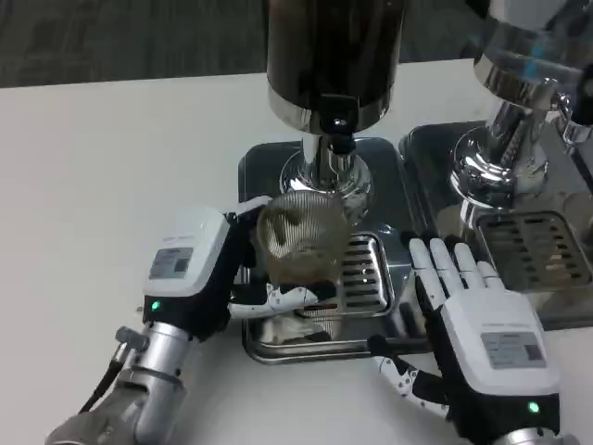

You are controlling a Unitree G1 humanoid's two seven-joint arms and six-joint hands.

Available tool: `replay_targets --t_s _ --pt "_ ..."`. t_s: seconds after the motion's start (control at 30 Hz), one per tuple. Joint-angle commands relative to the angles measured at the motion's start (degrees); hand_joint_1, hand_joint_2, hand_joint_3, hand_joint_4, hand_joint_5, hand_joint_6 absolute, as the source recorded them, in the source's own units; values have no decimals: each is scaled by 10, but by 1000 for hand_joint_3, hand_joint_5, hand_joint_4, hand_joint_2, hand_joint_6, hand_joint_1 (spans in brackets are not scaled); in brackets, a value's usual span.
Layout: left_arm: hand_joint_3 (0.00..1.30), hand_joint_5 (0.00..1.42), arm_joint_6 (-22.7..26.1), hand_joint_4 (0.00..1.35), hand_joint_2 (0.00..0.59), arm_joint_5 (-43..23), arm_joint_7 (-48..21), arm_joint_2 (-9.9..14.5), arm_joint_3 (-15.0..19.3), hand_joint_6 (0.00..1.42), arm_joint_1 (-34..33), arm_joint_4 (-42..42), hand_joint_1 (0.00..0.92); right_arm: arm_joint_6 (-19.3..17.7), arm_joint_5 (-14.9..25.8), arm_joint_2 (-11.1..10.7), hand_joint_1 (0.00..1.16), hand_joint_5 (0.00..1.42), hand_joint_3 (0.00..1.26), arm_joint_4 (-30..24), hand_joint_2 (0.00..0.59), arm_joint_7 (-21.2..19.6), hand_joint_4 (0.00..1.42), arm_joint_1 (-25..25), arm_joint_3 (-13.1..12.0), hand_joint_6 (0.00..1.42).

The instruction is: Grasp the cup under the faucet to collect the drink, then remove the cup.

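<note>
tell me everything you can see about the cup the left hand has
The cup is a clear, ribbed tumbler, plastic by the look, with a brownish tint low inside that may be drink. It stands about upright over the steel drip tray, just left of the slotted grate and of the dark dispenser's faucet. The left hand grips it from the left, thumb across its front, fingers round its back.

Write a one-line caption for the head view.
Left hand holds a ribbed clear cup on the drip tray left of the dispenser faucet; right hand open.
</note>
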Motion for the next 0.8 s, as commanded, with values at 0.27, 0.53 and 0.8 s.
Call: replay_targets --t_s 0.27,0.53,0.8 --pt "691 955 33 737 60 -4 -31 -52 -15 1221 -52 53 513 0 -3 -9 467 0 0 -22 347 12 0 -3 -8 82" --pt "691 966 51 738 53 -7 -47 -74 -17 1221 -67 66 533 10 -5 -4 470 0 0 -32 349 9 0 12 -11 82" --pt "654 926 55 692 41 -11 -47 -71 -15 1185 -71 66 505 14 -4 -2 471 0 0 -34 349 8 0 18 -11 82"
